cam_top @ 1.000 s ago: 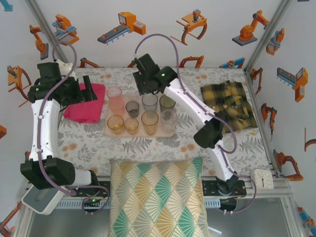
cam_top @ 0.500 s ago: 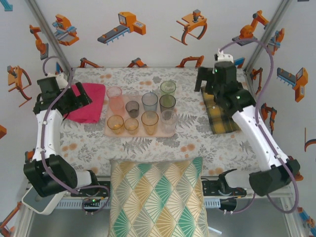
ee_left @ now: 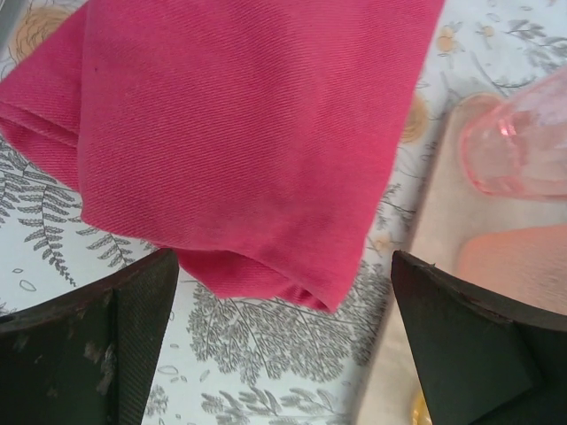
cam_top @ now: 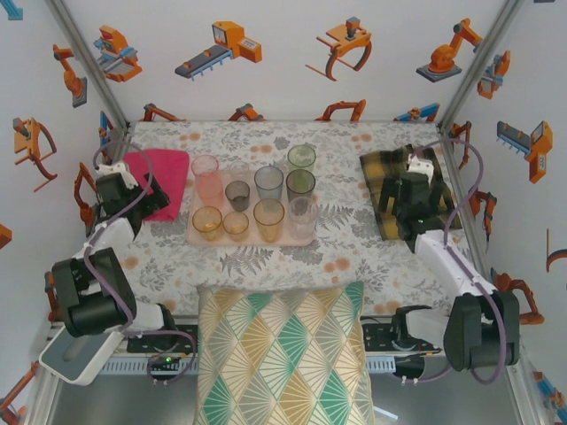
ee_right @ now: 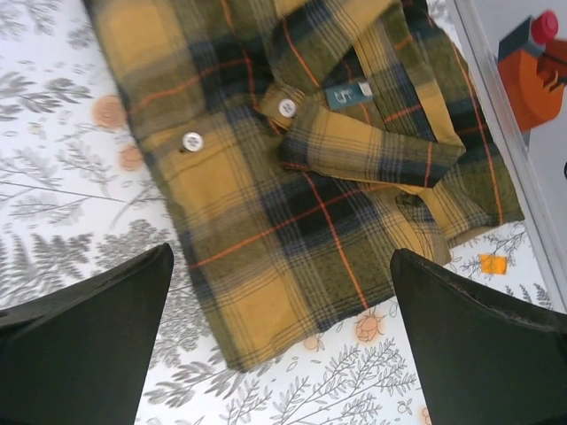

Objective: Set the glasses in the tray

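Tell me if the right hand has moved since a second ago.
Yes. The right hand swung from over the tray rightward to above the plaid shirt.

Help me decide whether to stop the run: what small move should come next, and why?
Probably swing the right gripper over to the pale green glass for a closer look. Both grippers are open and empty, the left gripper over the pink cloth, the right over the plaid shirt. That glass's base hides behind the olive glass, so whether it stands on the tray is unclear.
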You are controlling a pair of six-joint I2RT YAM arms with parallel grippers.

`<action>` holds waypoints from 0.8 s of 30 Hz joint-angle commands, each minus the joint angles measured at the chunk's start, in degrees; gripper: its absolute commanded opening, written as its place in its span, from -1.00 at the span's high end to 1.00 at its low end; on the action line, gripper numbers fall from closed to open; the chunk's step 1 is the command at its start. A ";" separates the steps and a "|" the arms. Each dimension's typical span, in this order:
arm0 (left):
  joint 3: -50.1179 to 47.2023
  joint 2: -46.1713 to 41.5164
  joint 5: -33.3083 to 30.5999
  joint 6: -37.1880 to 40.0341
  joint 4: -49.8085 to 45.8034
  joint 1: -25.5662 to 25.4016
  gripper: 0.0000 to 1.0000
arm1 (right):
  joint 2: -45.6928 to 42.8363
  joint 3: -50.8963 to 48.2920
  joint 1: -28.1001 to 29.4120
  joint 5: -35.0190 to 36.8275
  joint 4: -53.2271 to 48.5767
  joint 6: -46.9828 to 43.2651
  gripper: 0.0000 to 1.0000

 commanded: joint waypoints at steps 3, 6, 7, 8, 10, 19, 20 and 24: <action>-2.45 -1.27 2.19 0.26 12.13 -1.69 -0.94 | 3.02 -4.14 -1.07 0.95 15.22 -0.65 -0.99; -7.49 -5.34 1.27 5.05 15.00 -6.11 -0.94 | 3.54 -9.79 -1.16 1.83 23.95 -0.64 -0.99; -9.64 -6.32 0.94 6.29 16.92 -7.49 -0.94 | 3.96 -11.44 -1.38 1.70 26.90 -0.67 -0.99; -11.33 -6.75 0.71 7.13 18.87 -8.28 -0.94 | 4.48 -12.15 -1.55 1.66 27.99 -0.78 -0.99; -14.17 -5.90 -0.22 8.15 23.23 -9.60 -0.94 | 6.51 -13.84 -2.08 1.40 31.64 -0.45 -0.99; -19.39 1.40 -6.84 7.14 37.89 -10.87 -0.94 | 14.78 -15.53 -3.87 -4.57 44.53 -4.87 -0.99; -20.20 2.23 -7.41 6.89 40.11 -10.85 -0.94 | 14.78 -15.55 -3.81 -4.47 44.49 -4.88 -0.99; -21.60 4.94 -9.33 6.02 45.02 -10.98 -0.94 | 15.16 -17.10 -3.89 -1.76 47.41 -3.54 -0.99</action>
